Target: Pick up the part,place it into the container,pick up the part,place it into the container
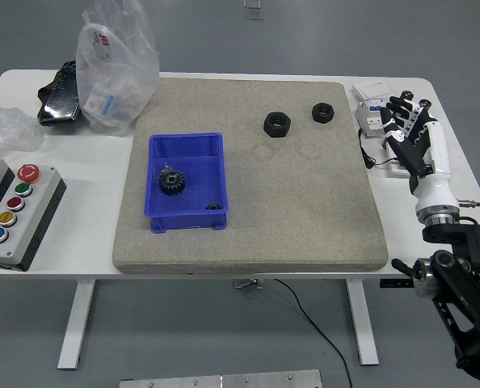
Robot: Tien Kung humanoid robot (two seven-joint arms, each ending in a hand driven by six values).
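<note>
Two black hex nuts lie on the grey mat (305, 210): one nut (277, 124) near the middle back, a second nut (323, 112) to its right. The blue container (187, 182) sits on the mat's left half and holds a black gear (171, 180) and a small dark part (213, 207). My right hand (407, 129) hovers over the table's right edge, off the mat, fingers spread and holding nothing. It is well to the right of both nuts. The left arm does not show.
A button box (14, 212) stands at the left edge. A clear plastic bag (115, 69) and a black object (60, 93) lie at the back left. White boxes and small black cylinders (377, 109) sit at the back right, beneath my right hand.
</note>
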